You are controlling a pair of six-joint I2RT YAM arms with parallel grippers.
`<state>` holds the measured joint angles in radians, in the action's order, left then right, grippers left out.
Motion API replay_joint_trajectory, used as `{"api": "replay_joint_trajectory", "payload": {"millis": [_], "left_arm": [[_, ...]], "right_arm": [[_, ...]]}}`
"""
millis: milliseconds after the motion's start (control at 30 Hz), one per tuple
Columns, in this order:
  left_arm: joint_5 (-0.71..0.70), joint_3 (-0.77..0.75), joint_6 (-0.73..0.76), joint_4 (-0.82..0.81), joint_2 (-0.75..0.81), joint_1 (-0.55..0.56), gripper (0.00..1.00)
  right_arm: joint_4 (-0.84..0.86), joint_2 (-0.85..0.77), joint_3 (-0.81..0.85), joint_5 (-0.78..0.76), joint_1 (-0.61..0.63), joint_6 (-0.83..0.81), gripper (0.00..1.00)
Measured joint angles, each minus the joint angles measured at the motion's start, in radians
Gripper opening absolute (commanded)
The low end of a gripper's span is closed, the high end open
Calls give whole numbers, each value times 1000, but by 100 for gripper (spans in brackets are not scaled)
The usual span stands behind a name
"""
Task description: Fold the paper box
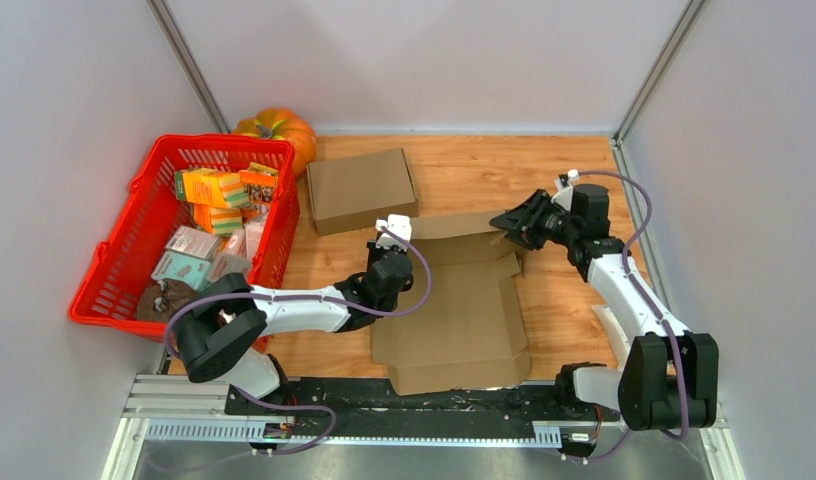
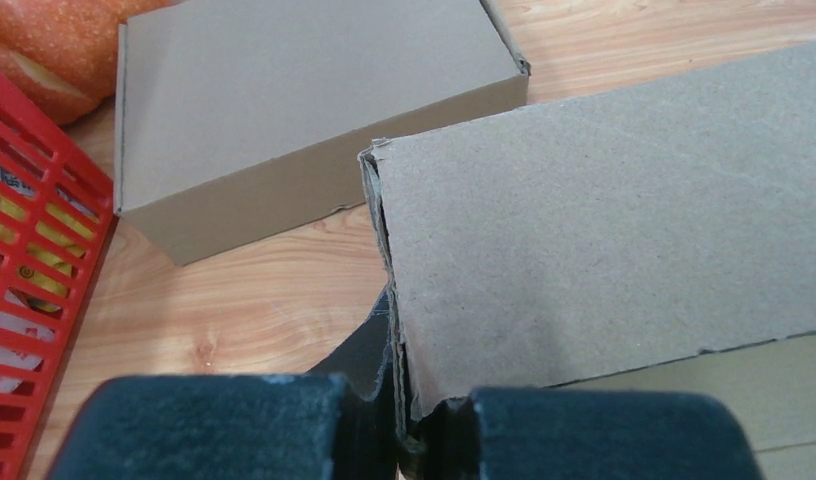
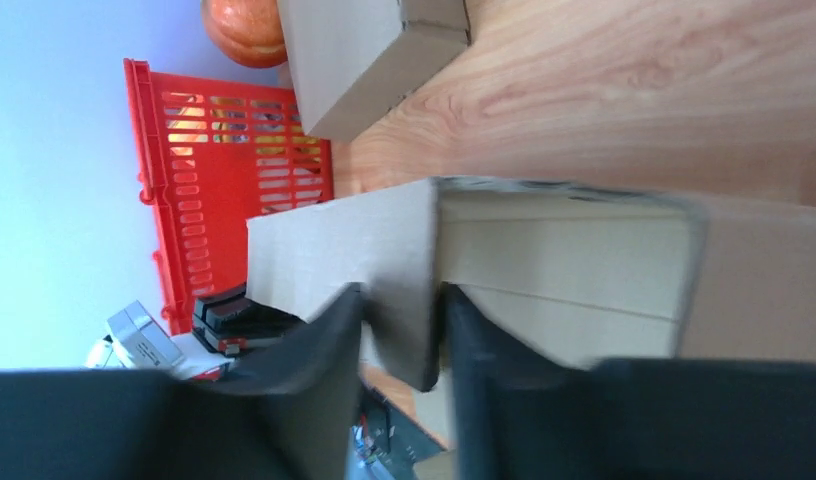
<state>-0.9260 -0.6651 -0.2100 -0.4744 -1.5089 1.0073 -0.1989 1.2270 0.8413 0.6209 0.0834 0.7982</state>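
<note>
The paper box (image 1: 464, 320) lies as an unfolded brown cardboard blank in the middle of the table, with its far flap (image 1: 464, 225) standing up. My left gripper (image 1: 394, 232) is shut on the left end of that flap; in the left wrist view the flap's (image 2: 604, 240) frayed corner sits pinched between the dark fingers (image 2: 409, 400). My right gripper (image 1: 504, 222) is at the flap's right end. In the right wrist view its two fingers (image 3: 404, 310) stand partly open on either side of the flap's folded edge (image 3: 334, 250), and the picture is blurred.
A finished closed cardboard box (image 1: 361, 188) rests behind the blank. A red basket (image 1: 184, 230) of small packets stands at the left, with an orange pumpkin (image 1: 279, 130) behind it. Grey walls close in the table on both sides and at the back.
</note>
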Motion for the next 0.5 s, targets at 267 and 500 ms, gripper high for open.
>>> {"api": "replay_joint_trajectory", "payload": {"millis": [267, 500], "left_arm": [[0, 3, -27, 6, 6, 1, 0], [1, 4, -29, 8, 7, 1, 0]], "right_arm": [[-136, -146, -3, -48, -51, -103, 92], [-397, -545, -162, -369, 135, -232, 23]]}}
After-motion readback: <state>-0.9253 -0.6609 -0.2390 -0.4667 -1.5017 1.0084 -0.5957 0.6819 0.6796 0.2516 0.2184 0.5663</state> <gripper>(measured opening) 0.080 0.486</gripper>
